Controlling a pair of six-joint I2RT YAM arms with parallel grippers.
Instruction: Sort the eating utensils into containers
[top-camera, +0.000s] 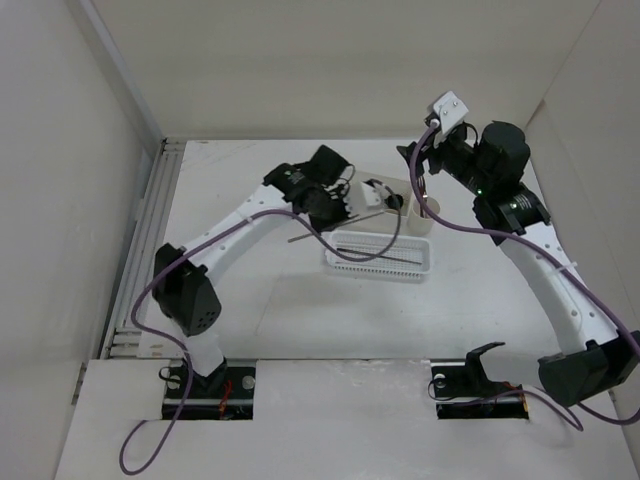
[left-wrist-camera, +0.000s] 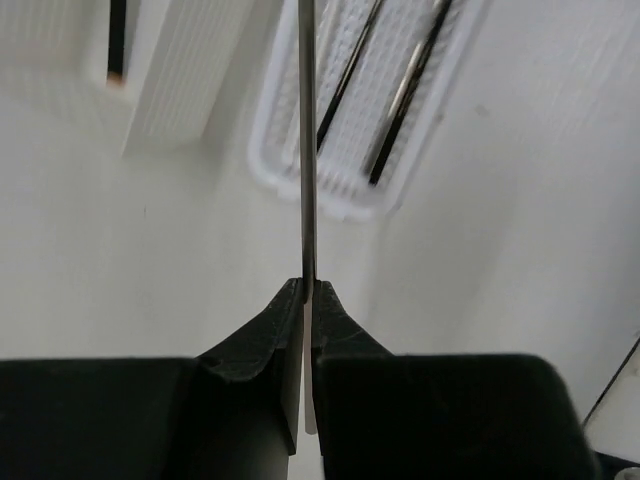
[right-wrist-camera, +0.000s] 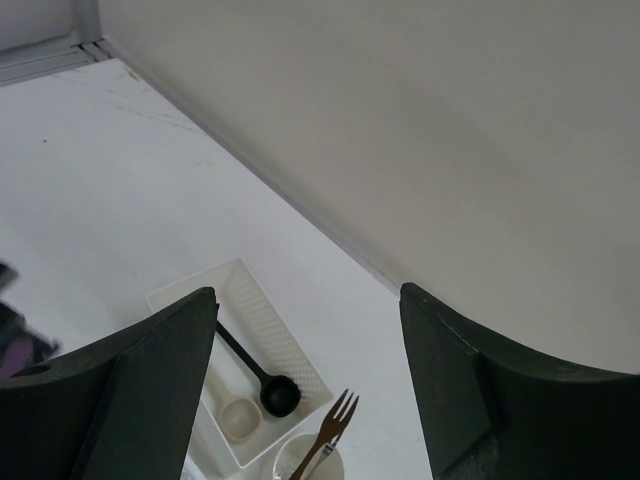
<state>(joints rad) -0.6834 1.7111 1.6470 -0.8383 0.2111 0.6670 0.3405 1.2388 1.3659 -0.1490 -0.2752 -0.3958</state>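
Note:
My left gripper (left-wrist-camera: 309, 285) is shut on a thin grey chopstick (left-wrist-camera: 308, 150) and holds it above the table, next to the white mesh basket (left-wrist-camera: 275, 175). Dark and pale sticks (left-wrist-camera: 400, 95) lie in that basket. In the top view the left gripper (top-camera: 335, 213) hangs just left of the white square box (top-camera: 410, 222), and the held stick (top-camera: 300, 238) juts out to the left. My right gripper (right-wrist-camera: 308, 300) is open and empty, high above the box (right-wrist-camera: 250, 290). The box holds a black spoon (right-wrist-camera: 270, 390) and a beige spoon (right-wrist-camera: 240, 415). A brown fork (right-wrist-camera: 330, 440) stands in the cream cup (right-wrist-camera: 300, 462).
The basket (top-camera: 378, 260) lies in front of the box, and the cup (top-camera: 431, 208) stands to the box's right. White walls close the table at the back and sides. A purple cable (top-camera: 250, 235) runs along the left arm.

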